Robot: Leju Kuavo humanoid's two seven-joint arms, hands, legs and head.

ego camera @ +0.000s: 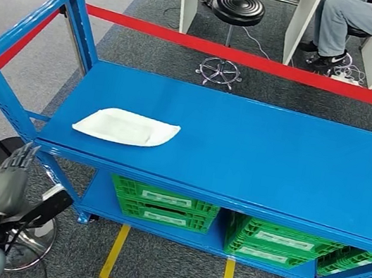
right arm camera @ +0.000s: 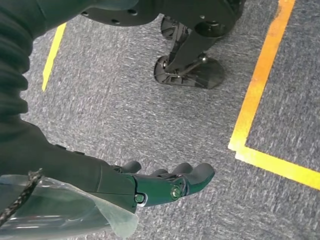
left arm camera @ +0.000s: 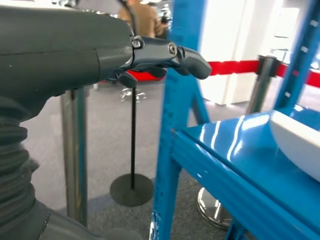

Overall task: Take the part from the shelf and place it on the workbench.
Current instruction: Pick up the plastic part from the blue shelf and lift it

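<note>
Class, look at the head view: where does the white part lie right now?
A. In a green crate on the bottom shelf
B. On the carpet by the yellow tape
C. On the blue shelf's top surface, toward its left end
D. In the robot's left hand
C: the white part lies flat on the blue shelf, and the left hand is beside the shelf, holding nothing.

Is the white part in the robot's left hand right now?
No: in the head view the white part lies on the blue shelf, apart from the left hand.
</note>
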